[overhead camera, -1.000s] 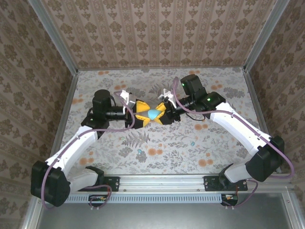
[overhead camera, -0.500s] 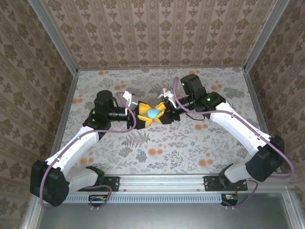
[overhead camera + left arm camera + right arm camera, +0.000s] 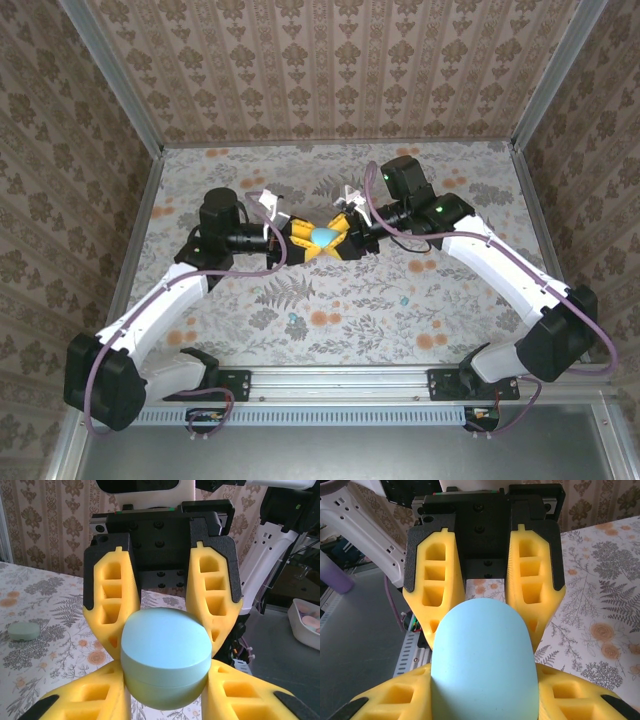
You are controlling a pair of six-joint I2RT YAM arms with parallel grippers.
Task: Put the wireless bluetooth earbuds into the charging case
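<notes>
Sky-blue and closed, the charging case sits mid-table, clamped from the left by the left gripper and from the right by the right gripper. Nearer lie one earbud and the other earbud.

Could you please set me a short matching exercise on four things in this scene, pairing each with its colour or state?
Things:
1. charging case
2. earbuds
3. left gripper
4. table

Colour or state:
a. floral-patterned
b. yellow fingers
c. light blue, held off the table
d. tiny, lying loose on the table

Pairs: 1-c, 2-d, 3-b, 4-a.
</notes>
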